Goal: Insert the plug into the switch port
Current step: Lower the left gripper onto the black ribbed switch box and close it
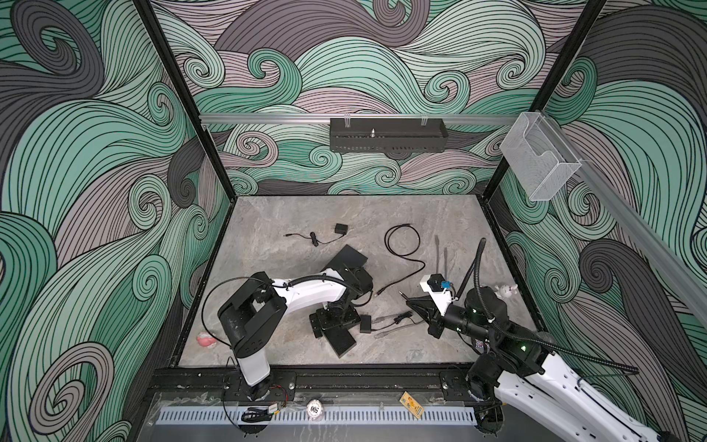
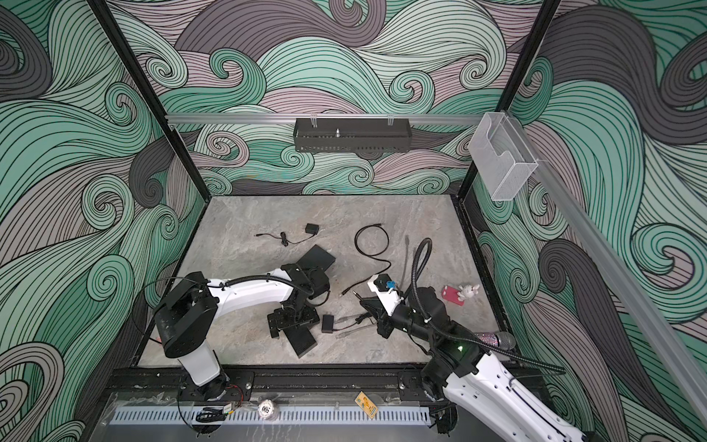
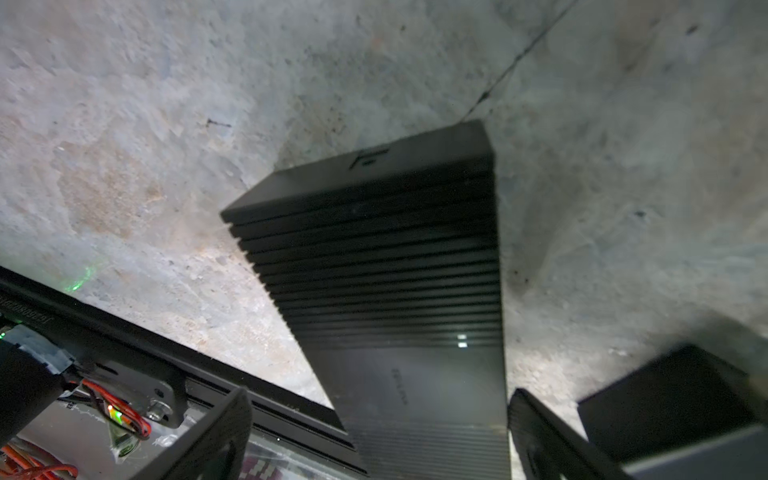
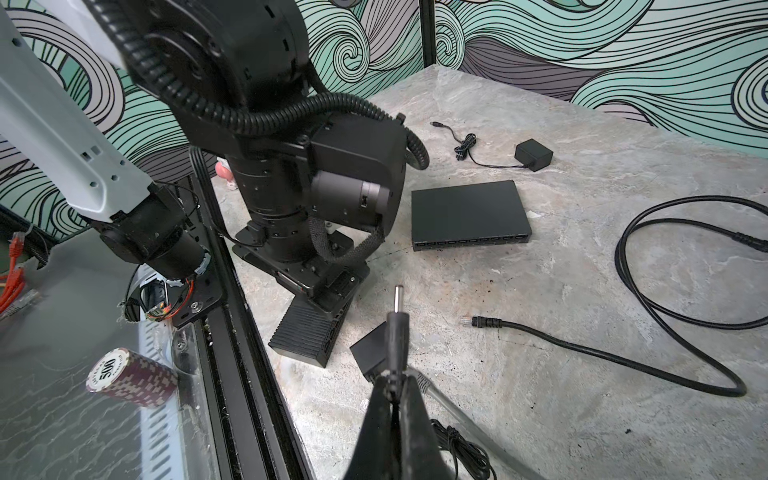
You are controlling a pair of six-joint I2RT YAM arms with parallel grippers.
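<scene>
Pinched between the pressed-together tips of the right claw (image 4: 392, 384), the barrel plug (image 4: 397, 328) juts out ahead of that claw, aimed roughly at the ribbed switch (image 3: 374, 257) lying beneath the left claw (image 3: 378, 395), between its widely parted fingers.

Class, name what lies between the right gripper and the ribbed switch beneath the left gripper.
A small black power adapter, shown in both top views.
</scene>
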